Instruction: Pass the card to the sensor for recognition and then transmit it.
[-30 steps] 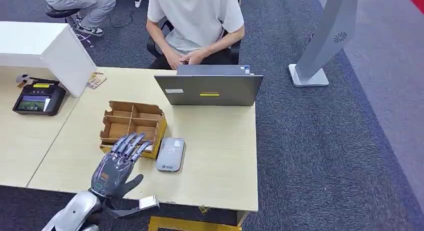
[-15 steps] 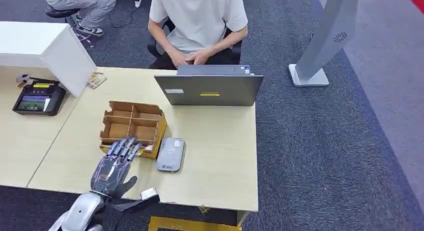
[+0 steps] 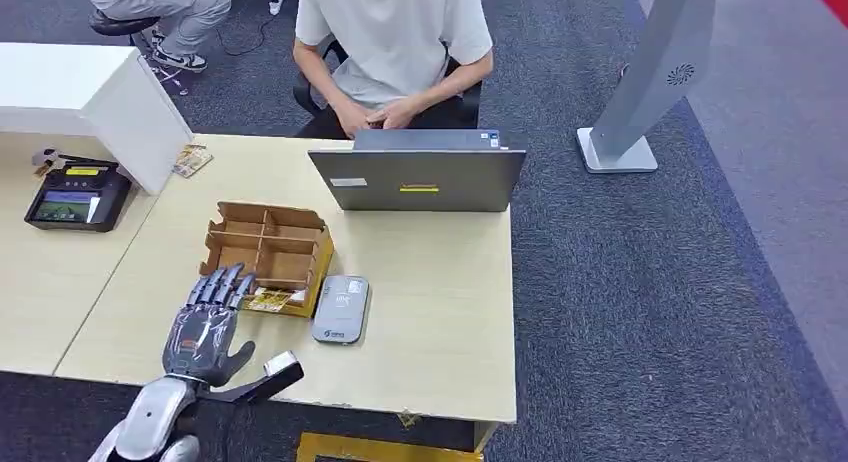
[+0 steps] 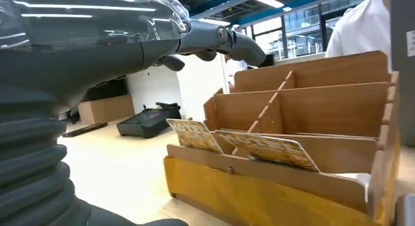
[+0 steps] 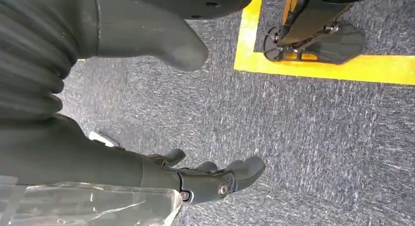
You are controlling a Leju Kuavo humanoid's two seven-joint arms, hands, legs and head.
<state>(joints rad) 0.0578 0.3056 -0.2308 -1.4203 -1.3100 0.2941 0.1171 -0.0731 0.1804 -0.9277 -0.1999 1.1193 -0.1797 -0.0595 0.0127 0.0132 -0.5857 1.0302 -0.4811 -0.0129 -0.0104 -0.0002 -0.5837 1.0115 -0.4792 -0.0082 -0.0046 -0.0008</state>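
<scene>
Two printed cards (image 4: pixel 266 148) lean in the box (image 3: pixel 268 244), writing unreadable.

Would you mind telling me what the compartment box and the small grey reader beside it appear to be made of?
The compartment box looks like thin plywood or stiff board: matte brown, with slotted dividers and tabbed edges visible in the left wrist view. The grey reader looks like moulded plastic: smooth, rounded corners, slight sheen. Neither can be confirmed from looks alone.
</scene>
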